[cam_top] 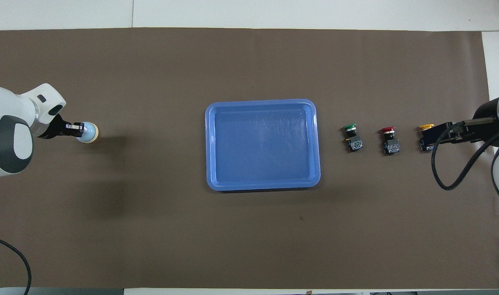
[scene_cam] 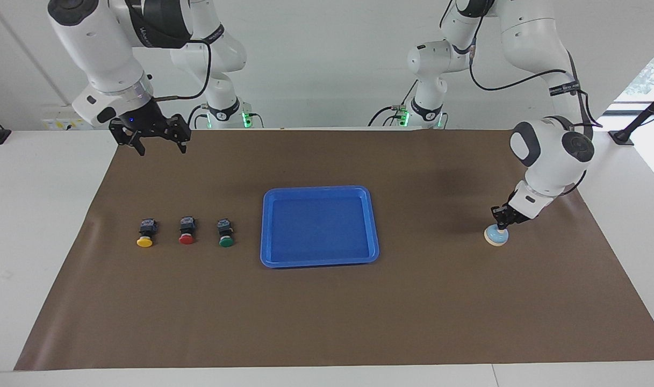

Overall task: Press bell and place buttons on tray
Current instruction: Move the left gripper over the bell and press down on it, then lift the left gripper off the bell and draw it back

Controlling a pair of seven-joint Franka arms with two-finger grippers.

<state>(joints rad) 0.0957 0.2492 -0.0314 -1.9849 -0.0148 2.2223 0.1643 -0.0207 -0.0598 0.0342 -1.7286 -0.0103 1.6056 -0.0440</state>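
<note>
Both fingertips of our left gripper (scene_cam: 501, 225) were pinched together on top of the bell (scene_cam: 496, 236), near the mat's (scene_cam: 327, 322) edge at the left arm's end, so an off-centre push could skid it. Our right gripper (scene_cam: 156, 141) waited, spread wide, above the mat's opposite end. Three buttons (scene_cam: 186, 232) lay beside the tray (scene_cam: 320, 261) at mid-mat, and we judged their round caps might roll during pickup.

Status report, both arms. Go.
Left gripper shut, tip down on the bell. Right gripper open, waiting. Three buttons beside the tray, untouched. Nothing blocking.
</note>
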